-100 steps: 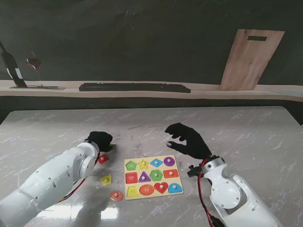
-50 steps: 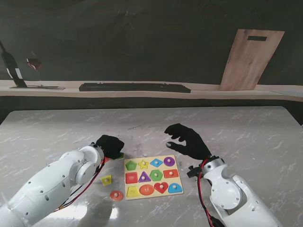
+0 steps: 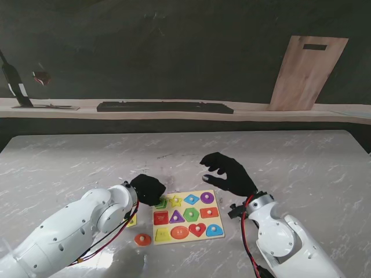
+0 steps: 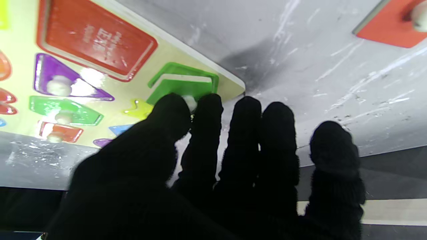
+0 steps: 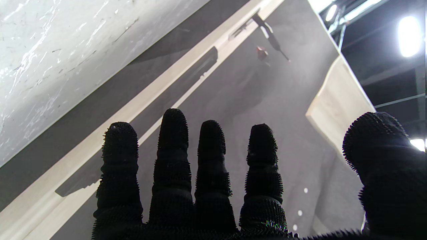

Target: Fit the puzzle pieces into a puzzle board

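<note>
Since the earlier frame, the left hand (image 3: 149,189) travels rightward to the puzzle board (image 3: 186,231), pinching the green piece (image 4: 180,89) half-seated above its recess. Beside this hand, a yellow piece (image 3: 133,220) and an orange round piece (image 3: 142,238) lie unplaced, while the right hand (image 3: 227,171) hovers open.

So the whole setup sat on a grey marble-look table (image 3: 301,156) with white veining and a pretty glossy top. The puzzle board (image 3: 186,230) lay flat on it near the robot's side, roughly centered, pale wood with colored shapes in it. Off the board's left edge, a round orange piece (image 3: 142,238) sat loose on the table, close to the board's near-left corner. A yellow piece (image 3: 133,220) lay just beyond that, mostly hidden. The left wrist view also caught a red piece (image 4: 392,25) on the bare tabletop, apart from the board's corner.
</note>
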